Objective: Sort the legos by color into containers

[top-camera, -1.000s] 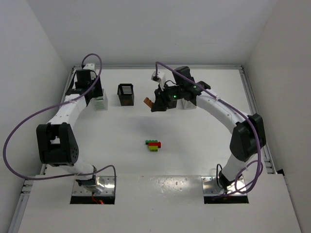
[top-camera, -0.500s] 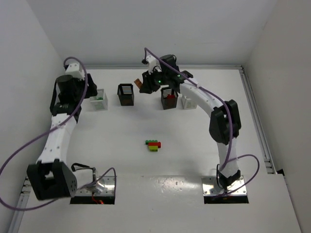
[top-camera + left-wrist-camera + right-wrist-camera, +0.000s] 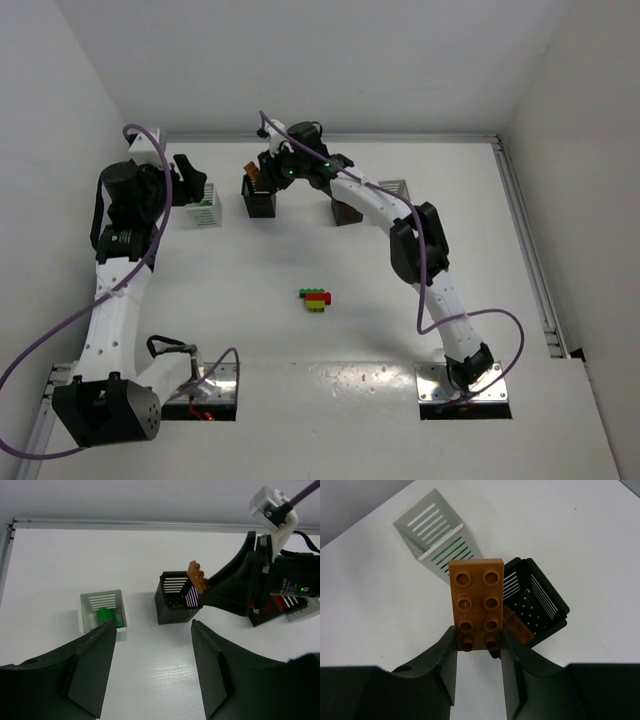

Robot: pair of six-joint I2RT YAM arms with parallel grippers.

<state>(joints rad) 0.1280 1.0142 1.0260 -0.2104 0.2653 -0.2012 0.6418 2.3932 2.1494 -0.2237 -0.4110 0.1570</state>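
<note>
1. Right pincer (image 3: 477, 645) was clamped on the low end of the brown brick (image 3: 475, 602). The brick stuck up out of the jaws, studs facing the wrist camera.
2. Brown brick hung above the black bin (image 3: 535, 605), at its left rim rather than over the middle of the mouth. How far above, I couldn't tell. A second brown brick (image 3: 517, 625) lay inside that bin.
3. Step in hand, my read: drop brown into the black bin. To do it well, centre over the mouth first, lower until the brick's low end is inside the rim, then open. Releasing off-centre risks a rim hit and a bounce onto the worktop (image 3: 250, 300).
4. Left pincer (image 3: 150, 670) was open and empty, up high and left of the black bin, out of the drop path.
5. Edges: white bin (image 3: 102, 612) holding a green brick (image 3: 107, 616) sat left of the black bin with a gap between. Second black bin (image 3: 347, 212) sat to its right. The back rail (image 3: 125, 524) ran behind the black bin, so little room for overshoot that way.
6. Open room: bare worktop in front of the black bin, out to the brick pile (image 3: 317, 298), which sat well apart. Safest exit looked like straight up, then back toward the near side.
</note>
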